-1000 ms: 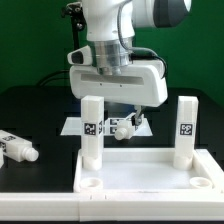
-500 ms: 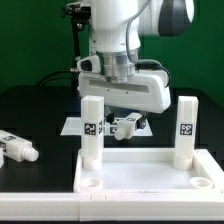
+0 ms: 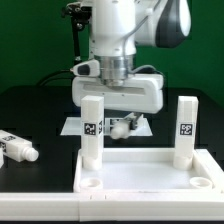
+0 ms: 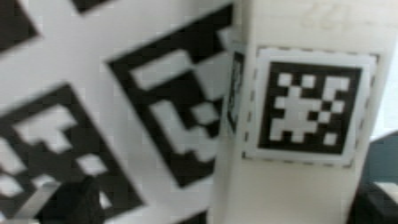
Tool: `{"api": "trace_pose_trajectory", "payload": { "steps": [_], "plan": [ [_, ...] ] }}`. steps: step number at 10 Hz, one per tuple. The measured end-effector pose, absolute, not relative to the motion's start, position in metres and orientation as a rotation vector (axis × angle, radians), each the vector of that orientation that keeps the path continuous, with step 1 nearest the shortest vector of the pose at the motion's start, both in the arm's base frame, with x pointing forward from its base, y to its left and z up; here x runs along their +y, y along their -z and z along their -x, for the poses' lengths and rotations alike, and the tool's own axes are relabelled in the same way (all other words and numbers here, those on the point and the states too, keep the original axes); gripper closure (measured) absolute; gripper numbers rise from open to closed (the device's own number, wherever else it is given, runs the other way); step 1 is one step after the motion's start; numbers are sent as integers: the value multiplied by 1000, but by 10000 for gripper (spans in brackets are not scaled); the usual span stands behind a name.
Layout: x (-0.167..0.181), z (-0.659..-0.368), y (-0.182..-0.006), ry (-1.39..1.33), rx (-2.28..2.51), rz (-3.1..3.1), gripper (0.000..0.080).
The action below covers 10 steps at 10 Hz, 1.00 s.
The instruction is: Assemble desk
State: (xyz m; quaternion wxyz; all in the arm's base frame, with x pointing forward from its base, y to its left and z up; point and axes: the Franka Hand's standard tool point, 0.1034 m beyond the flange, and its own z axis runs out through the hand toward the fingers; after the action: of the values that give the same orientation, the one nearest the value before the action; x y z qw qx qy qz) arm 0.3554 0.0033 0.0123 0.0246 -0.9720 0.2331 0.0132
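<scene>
Smooth white plastic desk panel (image 3: 150, 172), matching plastic legs (image 3: 186, 110), matt black table (image 3: 35, 110), glossy white robot arm (image 3: 118, 25)

exterior view faces desk (image 3: 150, 172) low; wrist view close on its leg (image 4: 306, 110).

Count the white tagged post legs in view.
4 legs: two upright in the white rimmed panel's far sockets, one lying on the table at the exterior view's left, one on the marker board under the gripper, partly hidden.

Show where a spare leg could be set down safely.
Free: the middle of the desk panel, between the two upright legs; black table beyond the lying leg. Crowded: behind the exterior view's left upright leg, where the fingers hang over the marker board.
</scene>
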Motion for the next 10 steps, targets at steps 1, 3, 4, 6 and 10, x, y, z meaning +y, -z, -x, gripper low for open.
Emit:
{"api": "trace_pose_trajectory", "payload": {
  "steps": [1,3,4,6,10],
  "plan": [
    [5,-357,-12,-55,764,2990,150],
    [5,-357,-12,-55,762,2990,279],
    [5,-357,-12,-55,762,2990,279],
    [6,-358,-12,-54,763,2989,517],
    [-17,-382,-25,-102,641,2961,516]
  ]
}}
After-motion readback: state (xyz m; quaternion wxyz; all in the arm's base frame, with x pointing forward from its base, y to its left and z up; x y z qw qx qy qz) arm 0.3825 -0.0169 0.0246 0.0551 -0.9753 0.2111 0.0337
